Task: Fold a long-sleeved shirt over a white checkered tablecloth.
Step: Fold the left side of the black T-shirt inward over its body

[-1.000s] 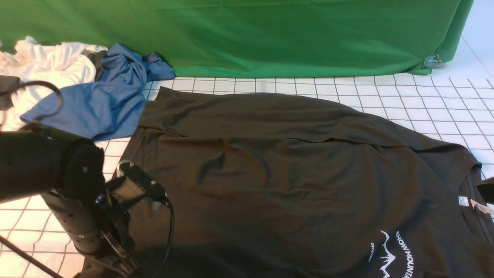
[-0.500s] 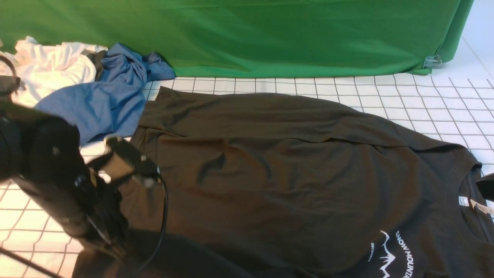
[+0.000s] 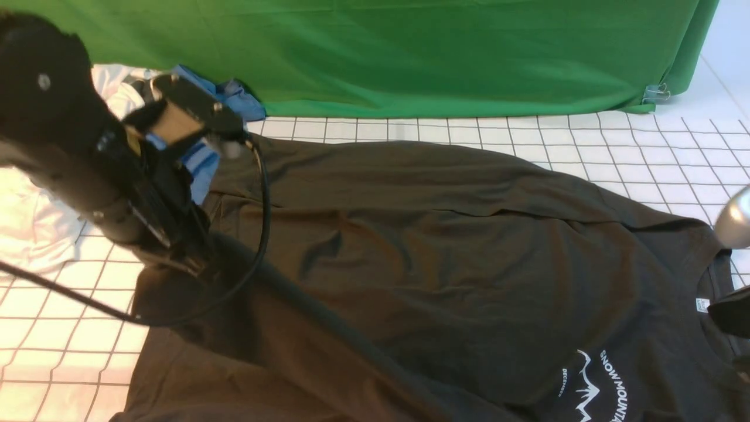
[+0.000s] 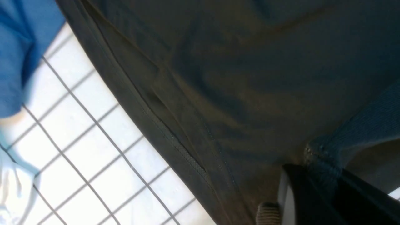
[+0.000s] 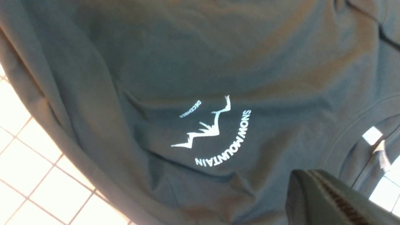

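Across the middle of the white checkered tablecloth point(image 3: 644, 152) the long-sleeved shirt point(image 3: 445, 246) lay spread on the worktop. Its collar was to the right, its hem to the left, and its mountain print point(image 3: 592, 387) sat at the near right. One sleeve point(image 3: 328, 328) rose from the near edge as a taut ridge running up to the left hand point(image 4: 323, 187). That hand was clamped tight on the ribbed cuff point(image 4: 359, 128), as the left wrist view showed. The right hand point(image 5: 331, 200) was closed above the chest beside the collar. Whether it pinched any cloth could not be told.

The step in hand looked like carrying that sleeve over the body. To do it well, the left hand should probably keep the cuff pinched and travel far and rightward over the torso. It should go low enough for the sleeve to drape flat rather than twist. The release should wait until the cuff sat inside the shirt's outline. Pulling too hard risked dragging the hem side out of square. The blue garment point(image 3: 202, 161) and white garment point(image 3: 35, 217) at the far left were best kept clear of.

A second earlier the left arm had been low at the near left corner, with the sleeve still down. It had since lifted and swung toward the far left, covering much of the blue garment and drawing the sleeve up. At the right edge a silver part of the right arm had come into view, and the paper tag by the collar had been hidden. The green backdrop point(image 3: 410, 53) was unchanged.
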